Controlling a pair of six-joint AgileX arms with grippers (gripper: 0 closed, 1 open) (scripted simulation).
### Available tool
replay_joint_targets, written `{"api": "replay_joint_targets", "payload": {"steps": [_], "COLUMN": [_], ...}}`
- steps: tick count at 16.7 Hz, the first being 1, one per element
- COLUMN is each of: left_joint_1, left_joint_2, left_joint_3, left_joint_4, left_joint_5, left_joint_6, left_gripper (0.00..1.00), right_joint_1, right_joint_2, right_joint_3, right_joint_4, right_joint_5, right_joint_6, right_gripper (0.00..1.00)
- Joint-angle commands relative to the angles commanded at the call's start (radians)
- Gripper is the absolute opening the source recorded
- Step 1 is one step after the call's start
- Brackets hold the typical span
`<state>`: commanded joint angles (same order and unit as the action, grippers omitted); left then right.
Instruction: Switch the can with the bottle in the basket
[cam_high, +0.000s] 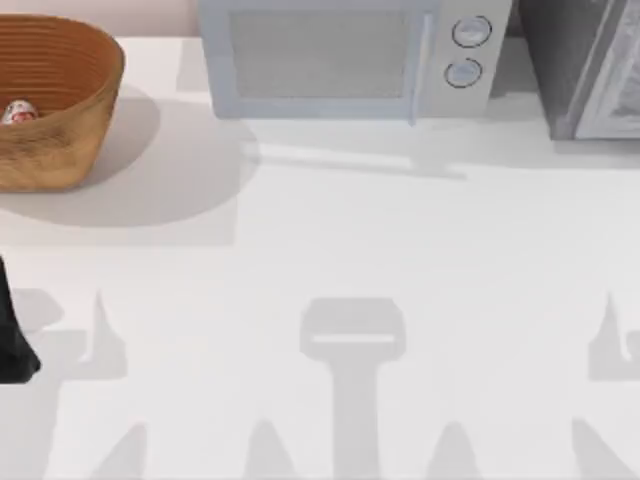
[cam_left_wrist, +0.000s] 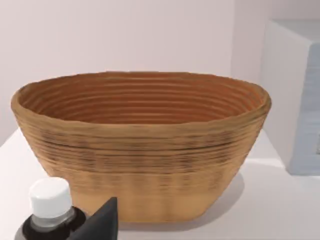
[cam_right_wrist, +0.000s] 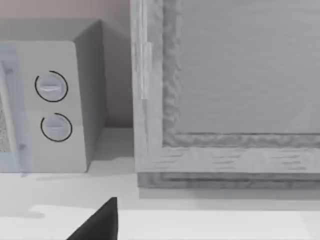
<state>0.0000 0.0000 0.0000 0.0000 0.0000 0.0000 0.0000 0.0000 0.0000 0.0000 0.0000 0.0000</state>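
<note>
Our left arm is nearer: the can (cam_high: 18, 112) lies in the basket (cam_high: 85, 120) at the top view's upper left; both jaws' opening we cannot tell.

basket (cam_high: 70, 120): orange-brown wicker, ribbed in bands, with darker smudged streaks on the outer wall
can (cam_high: 18, 112): white with red markings
bottle (cam_left_wrist: 50, 212): white cap over a black body
left gripper (cam_left_wrist: 97, 225): black
right gripper (cam_right_wrist: 100, 222): black
microwave (cam_high: 340, 60): pale grey, with two round dials ringed in dark lines
table (cam_high: 330, 250): white, with soft grey shadows
cabinet (cam_right_wrist: 225, 100): grey, with a rough mottled frame
</note>
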Motion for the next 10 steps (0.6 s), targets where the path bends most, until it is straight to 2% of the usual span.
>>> {"api": "replay_joint_targets", "payload": {"steps": [5, 10], "left_joint_1": [0.009, 0.044], "left_joint_2": [0.055, 0.324], "left_joint_3": [0.038, 0.255], "left_joint_4": [-0.034, -0.193], "left_joint_5": [0.001, 0.019], "left_joint_6": [0.000, 0.007], "left_gripper": [1.00, 1.00], "right_joint_1": [0.000, 0.000], "right_joint_2": [0.000, 0.000], "right_joint_3": [0.000, 0.000], "right_joint_4": [0.000, 0.000], "right_joint_5": [0.000, 0.000], "right_joint_6": [0.000, 0.000], "right_gripper": [1.00, 1.00]}}
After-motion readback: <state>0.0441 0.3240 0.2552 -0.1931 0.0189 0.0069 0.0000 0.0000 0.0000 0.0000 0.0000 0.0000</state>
